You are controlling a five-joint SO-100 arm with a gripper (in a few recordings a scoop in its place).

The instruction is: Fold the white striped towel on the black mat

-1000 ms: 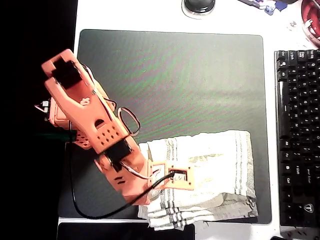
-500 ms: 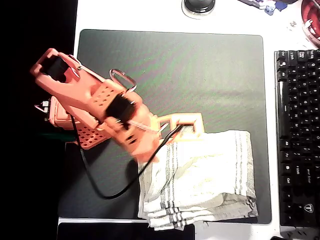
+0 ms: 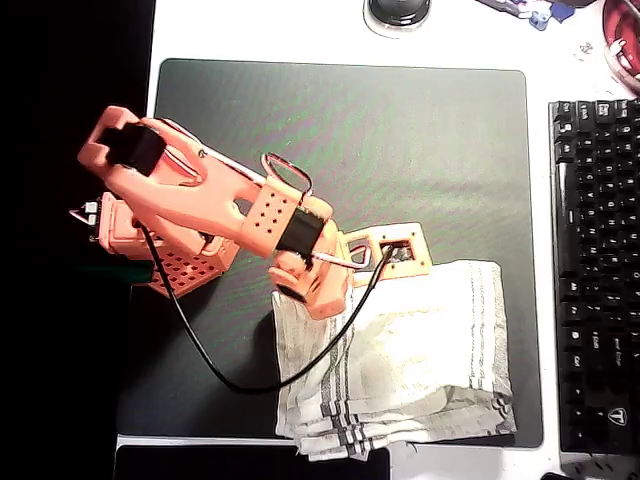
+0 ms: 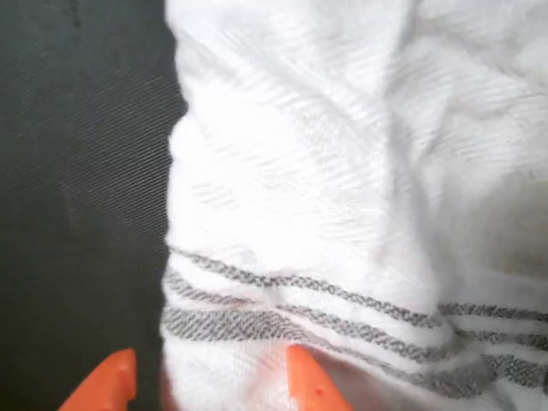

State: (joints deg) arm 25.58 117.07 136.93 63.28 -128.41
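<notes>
We hold the tool open above the towel, its two tips straddling the striped edge just below; the mat lies under and beside it. The towel looks already folded over, so next we judge whether another fold needs gripping this edge.

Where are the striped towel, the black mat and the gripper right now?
white striped towel (image 3: 420,350): overhead view, middle of the folded cloth.
black mat (image 3: 400,140): overhead view, bare upper part of the mat.
gripper (image 4: 210,377): wrist view, midway between the two orange fingertips, at the towel's striped edge.
</notes>
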